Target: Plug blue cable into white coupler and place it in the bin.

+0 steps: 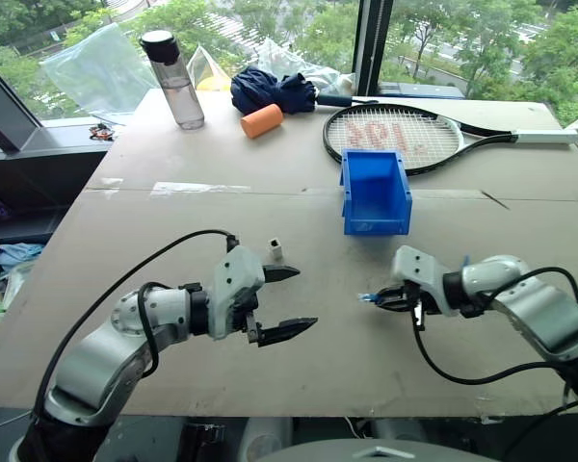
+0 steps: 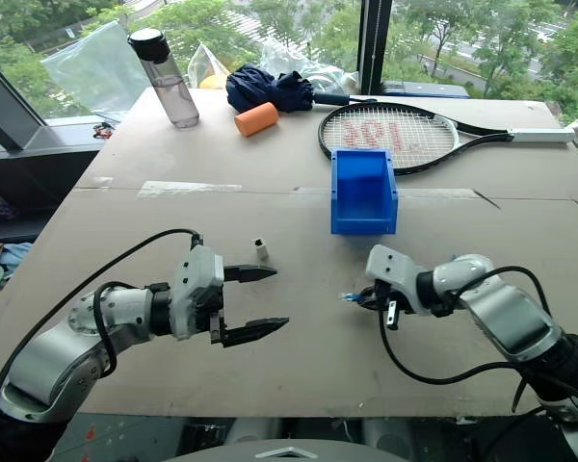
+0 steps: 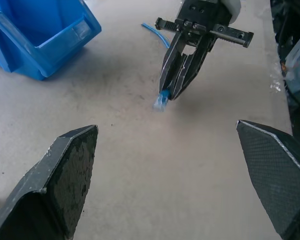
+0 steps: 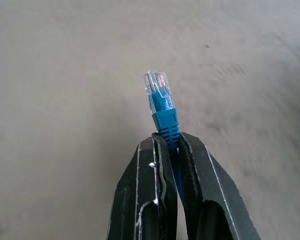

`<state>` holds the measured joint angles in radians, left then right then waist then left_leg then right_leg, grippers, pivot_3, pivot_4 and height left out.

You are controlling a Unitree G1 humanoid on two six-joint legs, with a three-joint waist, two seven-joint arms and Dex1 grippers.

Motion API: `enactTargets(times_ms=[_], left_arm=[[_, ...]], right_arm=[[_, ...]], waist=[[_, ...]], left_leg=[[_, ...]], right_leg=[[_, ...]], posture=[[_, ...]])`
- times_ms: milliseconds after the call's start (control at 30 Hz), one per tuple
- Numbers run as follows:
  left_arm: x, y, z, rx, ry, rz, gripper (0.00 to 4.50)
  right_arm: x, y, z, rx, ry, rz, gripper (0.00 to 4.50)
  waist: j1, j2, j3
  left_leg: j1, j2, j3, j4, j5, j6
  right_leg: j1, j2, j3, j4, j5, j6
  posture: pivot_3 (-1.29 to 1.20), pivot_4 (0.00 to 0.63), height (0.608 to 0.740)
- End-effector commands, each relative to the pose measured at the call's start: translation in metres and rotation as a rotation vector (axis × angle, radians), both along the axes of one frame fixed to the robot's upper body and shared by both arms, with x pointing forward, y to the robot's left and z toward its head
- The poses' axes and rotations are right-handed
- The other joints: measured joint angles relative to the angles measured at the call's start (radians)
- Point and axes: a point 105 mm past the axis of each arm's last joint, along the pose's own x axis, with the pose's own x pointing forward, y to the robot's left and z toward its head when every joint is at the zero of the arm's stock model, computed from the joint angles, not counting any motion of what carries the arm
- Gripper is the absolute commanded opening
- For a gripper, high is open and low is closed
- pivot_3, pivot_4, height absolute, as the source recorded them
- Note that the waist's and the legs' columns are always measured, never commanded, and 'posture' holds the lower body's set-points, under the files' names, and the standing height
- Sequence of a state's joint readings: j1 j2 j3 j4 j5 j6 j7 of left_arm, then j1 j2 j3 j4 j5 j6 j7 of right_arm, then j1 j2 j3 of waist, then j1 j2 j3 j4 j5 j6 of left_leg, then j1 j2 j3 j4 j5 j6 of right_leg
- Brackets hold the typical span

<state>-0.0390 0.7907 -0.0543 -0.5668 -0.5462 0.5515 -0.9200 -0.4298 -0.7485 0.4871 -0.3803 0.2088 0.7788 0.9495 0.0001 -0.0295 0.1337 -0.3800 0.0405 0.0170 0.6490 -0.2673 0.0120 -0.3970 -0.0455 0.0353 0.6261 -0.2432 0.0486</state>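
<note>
up close, blue cable (image 4: 164, 112) with clear plug tip, pinched in right gripper (image 4: 169, 145) jaws; left gripper (image 1: 287, 300) jaws spread.

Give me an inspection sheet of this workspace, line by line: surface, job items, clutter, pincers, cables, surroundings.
Surface: brown board table, taped seam across it.
Job's things: blue cable, clear plug forward, in right pincer; white coupler upright on table near left pincer; bin upright beyond them.
Clutter: water bottle, orange cylinder, dark blue umbrella, tennis racket at far end.
Grippers: left pincer open, holding nothing; right pincer shut on cable.
Cables: black robot cables looping from both arms.
Surroundings: window, trees outside.
</note>
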Motion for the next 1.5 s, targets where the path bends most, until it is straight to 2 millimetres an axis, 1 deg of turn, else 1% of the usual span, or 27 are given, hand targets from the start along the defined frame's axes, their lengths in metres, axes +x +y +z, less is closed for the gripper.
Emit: enactTargets(times_ms=[33, 67, 100, 167, 233, 267, 300, 367, 433, 567, 600, 667, 733, 800, 833, 867, 900, 933, 967, 1000, 1067, 1133, 1167, 1200, 1300, 1433, 1500], left_arm=[[0.009, -0.008, -0.007, 0.067, -0.01, -0.052, 4.5], [0.012, -0.01, -0.009, 0.084, -0.011, -0.06, 4.5], [0.015, -0.012, -0.011, 0.097, -0.017, -0.072, 4.5], [0.02, -0.018, -0.017, 0.125, -0.015, -0.11, 4.5], [0.025, -0.024, -0.023, 0.149, -0.025, -0.148, 4.5], [0.027, -0.026, -0.025, 0.151, -0.023, -0.156, 4.5], [0.03, -0.031, -0.029, 0.153, -0.024, -0.175, 4.5], [0.036, -0.042, -0.034, 0.14, -0.01, -0.193, 4.5], [0.039, -0.049, -0.04, 0.145, -0.001, -0.217, 4.5], [0.044, -0.059, -0.052, 0.144, 0.016, -0.242, 4.5], [0.046, -0.061, -0.056, 0.149, 0.021, -0.248, 4.5], [0.052, -0.07, -0.062, 0.154, 0.027, -0.255, 3.99], [0.053, -0.076, -0.066, 0.157, 0.051, -0.273, 3.35], [0.052, -0.076, -0.068, 0.173, 0.047, -0.29, 2.47], [0.052, -0.075, -0.07, 0.184, 0.049, -0.299, 1.91], [0.051, -0.073, -0.072, 0.197, 0.051, -0.31, 1.51], [0.051, -0.071, -0.074, 0.202, 0.052, -0.318, 0.88], [0.05, -0.07, -0.074, 0.202, 0.054, -0.323, 0.58], [0.05, -0.068, -0.074, 0.197, 0.056, -0.325, 0.14], [0.049, -0.067, -0.07, 0.164, 0.077, -0.326, 0.03], [0.046, -0.069, -0.049, 0.0, 0.209, -0.309, 0.03], [0.044, -0.068, -0.009, -0.244, 0.428, -0.308, 0.03], [0.041, -0.063, 0.007, -0.309, 0.514, -0.336, 0.03], [0.037, -0.059, 0.017, -0.34, 0.565, -0.355, 0.03], [0.035, -0.054, 0.032, -0.377, 0.615, -0.354, 0.03], [0.03, -0.052, 0.045, -0.417, 0.636, -0.36, 0.03], [0.029, -0.052, 0.05, -0.438, 0.642, -0.356, 0.03]], right_arm=[[0.007, 0.007, -0.009, -0.077, -0.059, 0.028, 0.37], [0.008, 0.007, -0.01, -0.085, -0.069, 0.036, 0.76], [0.007, 0.007, -0.01, -0.08, -0.069, 0.034, 1.04], [0.003, 0.0, -0.003, -0.055, -0.09, 0.01, 2.05], [-0.001, -0.005, 0.007, 0.006, -0.143, -0.013, 2.83], [-0.007, -0.007, 0.011, 0.04, -0.146, -0.013, 3.32], [-0.023, -0.01, 0.016, 0.121, -0.114, -0.025, 3.67], [-0.044, -0.021, 0.021, 0.222, -0.098, -0.094, 3.67], [-0.058, -0.034, 0.019, 0.246, -0.113, -0.171, 3.67], [-0.082, -0.046, 0.018, 0.3, -0.148, -0.315, 3.67], [-0.09, -0.048, 0.017, 0.319, -0.15, -0.36, 3.67], [-0.1, -0.052, 0.015, 0.331, -0.166, -0.429, 3.8], [-0.105, -0.053, 0.013, 0.336, -0.177, -0.47, 3.8], [-0.106, -0.052, 0.013, 0.342, -0.188, -0.484, 3.8], [-0.106, -0.051, 0.013, 0.348, -0.194, -0.49, 3.8], [-0.105, -0.051, 0.013, 0.356, -0.2, -0.499, 3.8], [-0.103, -0.05, 0.014, 0.365, -0.203, -0.51, 3.8], [-0.103, -0.049, 0.014, 0.379, -0.199, -0.523, 3.8], [-0.101, -0.048, 0.013, 0.399, -0.186, -0.54, 3.8], [-0.099, -0.045, 0.013, 0.439, -0.161, -0.57, 3.8], [-0.096, -0.036, 0.014, 0.564, -0.069, -0.624, 3.8], [-0.097, -0.022, 0.016, 0.717, 0.079, -0.637, 3.8], [-0.091, -0.016, 0.019, 0.81, 0.133, -0.647, 3.8], [-0.087, -0.013, 0.023, 0.869, 0.167, -0.651, 3.8], [-0.072, -0.005, 0.038, 1.009, 0.206, -0.653, 3.8], [-0.051, 0.008, 0.07, 1.211, 0.248, -0.593, 3.8], [-0.046, 0.013, 0.081, 1.272, 0.28, -0.568, 3.8]], waist=[[0.001, -0.001, -0.001], [0.002, -0.004, -0.002], [0.001, -0.006, -0.004], [-0.002, -0.008, -0.006], [0.004, -0.005, -0.006], [0.009, -0.005, -0.006], [0.012, -0.005, -0.006], [0.032, -0.005, -0.006], [0.036, -0.004, -0.006], [0.019, -0.003, -0.007], [0.013, -0.003, -0.007], [0.012, -0.001, -0.007], [0.014, 0.001, -0.008], [0.011, 0.0, -0.009], [0.009, 0.0, -0.009], [0.009, 0.0, -0.009], [0.009, 0.0, -0.009], [0.011, 0.0, -0.009], [0.012, 0.0, -0.009], [0.013, 0.0, -0.009], [0.01, 0.001, -0.009], [0.01, 0.001, -0.008], [0.01, 0.0, -0.007], [0.009, -0.001, -0.006], [0.009, 0.002, -0.007], [0.008, 0.003, -0.006], [0.009, 0.003, -0.006]], left_leg=[[0.0, 0.0, 0.0, 0.0, 0.0, 0.0], [0.001, 0.0, 0.0, 0.0, 0.0, 0.0], [0.001, 0.0, 0.0, 0.0, 0.0, 0.0], [0.002, 0.0, 0.0, 0.0, 0.0, 0.0], [0.002, 0.0, 0.0, 0.0, 0.0, 0.0], [0.001, -0.001, 0.0, 0.0, 0.0, 0.0], [0.001, -0.001, 0.0, 0.0, 0.0, 0.0], [-0.001, -0.001, -0.002, 0.0, 0.0, 0.0], [-0.002, -0.001, -0.003, 0.001, 0.0, 0.0], [-0.001, -0.001, -0.002, 0.003, 0.0, 0.001], [0.0, -0.001, -0.002, 0.003, 0.0, 0.001], [0.0, -0.001, -0.003, 0.003, 0.0, 0.001], [0.0, 0.0, -0.004, 0.004, 0.0, 0.001], [0.0, 0.0, -0.004, 0.004, 0.0, 0.001], [0.0, 0.0, -0.003, 0.004, 0.0, 0.001], [0.0, 0.0, -0.003, 0.004, 0.0, 0.001], [0.0, 0.0, -0.003, 0.004, 0.0, 0.001], [0.0, 0.0, -0.003, 0.004, 0.0, 0.001], [0.0, 0.0, -0.003, 0.003, 0.0, 0.001], [0.0, 0.0, -0.003, 0.003, 0.0, 0.001], [0.0, 0.0, -0.004, 0.002, 0.0, 0.001], [0.0, 0.0, -0.004, 0.002, 0.0, 0.001], [-0.001, 0.001, -0.005, 0.002, 0.0, 0.001], [-0.002, 0.001, -0.007, 0.003, 0.0, 0.001], [-0.002, 0.0, -0.015, 0.004, 0.0, 0.001], [-0.002, -0.001, -0.017, 0.004, 0.0, 0.001], [-0.002, -0.001, -0.018, 0.003, 0.0, 0.001]], right_leg=[[0.0, 0.0, 0.0, 0.0, 0.0, 0.0], [0.001, 0.0, 0.0, 0.0, 0.0, 0.0], [0.001, 0.0, 0.0, 0.0, 0.0, 0.0], [0.002, 0.0, -0.001, 0.0, 0.0, 0.0], [0.002, 0.0, -0.001, 0.0, 0.0, 0.0], [0.002, 0.0, -0.001, 0.0, 0.0, 0.0], [0.002, 0.0, -0.001, 0.0, 0.0, 0.0], [0.001, 0.0, -0.003, -0.001, 0.0, 0.001], [0.002, -0.001, -0.004, -0.001, 0.002, 0.004], [0.002, -0.001, -0.003, 0.0, 0.002, 0.004], [0.003, -0.001, -0.003, 0.0, -0.001, 0.003], [0.003, 0.0, -0.003, 0.001, -0.002, 0.005], [0.003, 0.0, -0.004, 0.002, -0.002, 0.005], [0.003, 0.0, -0.004, 0.002, -0.002, 0.005], [0.003, 0.0, -0.003, 0.002, -0.002, 0.005], [0.003, 0.0, -0.002, 0.001, -0.002, 0.005], [0.003, 0.0, -0.002, 0.001, -0.002, 0.005], [0.003, 0.0, -0.002, 0.001, -0.002, 0.005], [0.003, 0.0, -0.002, 0.001, -0.002, 0.004], [0.003, 0.0, -0.003, 0.001, -0.002, 0.004], [0.002, 0.0, -0.003, 0.001, -0.001, 0.001], [0.002, 0.001, -0.003, 0.001, 0.0, 0.001], [0.001, 0.001, -0.004, 0.001, 0.0, 0.001], [0.001, 0.001, -0.006, 0.002, 0.0, 0.001], [0.003, 0.0, -0.008, 0.002, -0.003, 0.005], [0.004, -0.001, -0.008, 0.001, -0.001, 0.002], [0.004, 0.0, -0.009, 0.001, 0.0, 0.001]], posture=[[0.0, 0.15, 0.74], [0.0, 0.15, 0.74], [0.0, 0.15, 0.74], [0.0, 0.15, 0.74], [0.0, 0.15, 0.74], [0.0, 0.15, 0.74], [0.0, 0.15, 0.74], [0.0, 0.15, 0.74], [0.0, 0.15, 0.74], [0.0, 0.15, 0.74], [0.0, 0.15, 0.74], [0.0, 0.15, 0.74], [0.0, 0.15, 0.74], [0.0, 0.15, 0.74], [0.0, 0.15, 0.74], [0.0, 0.15, 0.74], [0.0, 0.15, 0.74], [0.0, 0.15, 0.74], [0.0, 0.15, 0.74], [0.0, 0.15, 0.74], [0.0, 0.15, 0.74], [0.0, 0.15, 0.74], [0.0, 0.15, 0.74], [0.0, 0.15, 0.74], [0.0, 0.15, 0.74], [0.0, 0.15, 0.74], [0.0, 0.15, 0.74]])
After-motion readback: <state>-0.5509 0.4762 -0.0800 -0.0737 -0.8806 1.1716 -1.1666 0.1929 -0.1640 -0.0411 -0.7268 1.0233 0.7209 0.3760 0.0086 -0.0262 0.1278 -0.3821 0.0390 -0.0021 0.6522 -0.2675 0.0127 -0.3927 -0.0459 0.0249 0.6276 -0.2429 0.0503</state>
